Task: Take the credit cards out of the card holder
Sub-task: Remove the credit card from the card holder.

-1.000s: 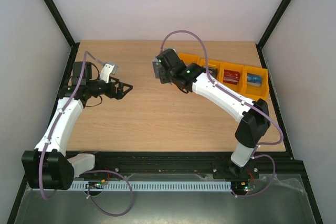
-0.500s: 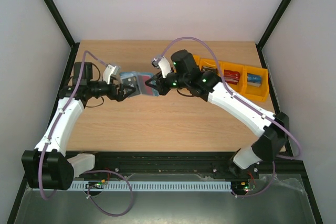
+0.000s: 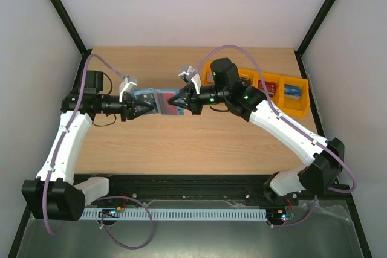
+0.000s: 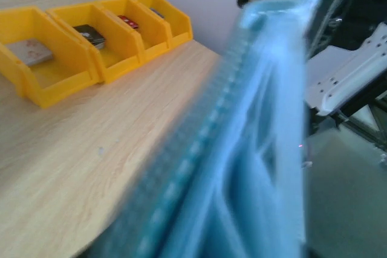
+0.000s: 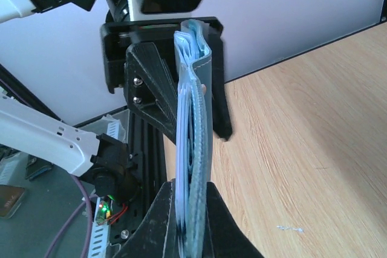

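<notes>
The teal-blue card holder [image 3: 158,101] hangs above the table between both grippers. My right gripper [image 3: 180,102] is shut on its right end; in the right wrist view its jaws [image 5: 192,209] pinch the holder [image 5: 195,125] edge-on. My left gripper [image 3: 144,106] is closing on the other end, its black fingers [image 5: 151,89] on either side. The blurred holder [image 4: 242,149] fills the left wrist view and hides that gripper's fingers. Pale layers show inside; I cannot tell cards from pockets. Loose credit cards lie in the bins: grey [image 4: 29,51], black [image 4: 89,33], red [image 3: 266,87], blue [image 3: 293,92].
A row of orange bins [image 3: 290,108] stands at the table's back right, seen also in the left wrist view as yellow bins [image 4: 66,86]. The right arm stretches across in front of the bins. Black frame posts stand at the back corners.
The right arm brought the card holder up and left to the left gripper. The left jaws, wide open before, are closing onto its free end.
</notes>
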